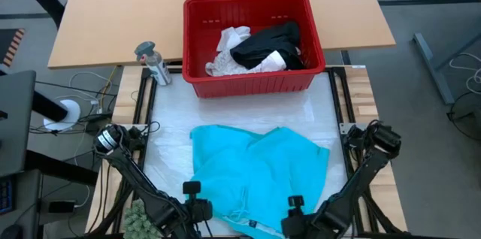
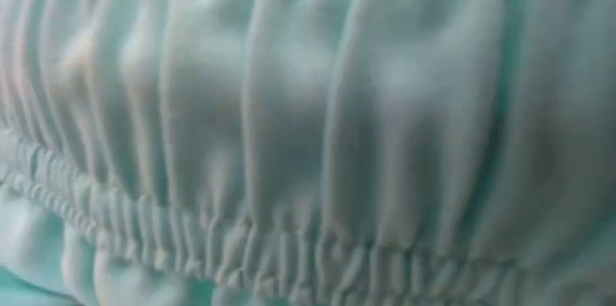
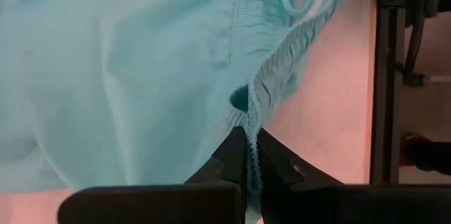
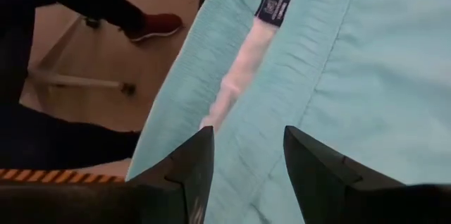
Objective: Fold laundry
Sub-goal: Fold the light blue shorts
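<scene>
From above: teal cloth spread on the bench, near edge, between both arms. Up close only: left gripper fingers pressed together, pinching the stretchy hem; right gripper fingers spread over the hem beside a dark label.

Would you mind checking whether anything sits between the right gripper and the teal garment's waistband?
Nothing visible does. The right gripper is open with the teal garment waistband running directly between its fingers; the left gripper already pinches the same edge.
</scene>
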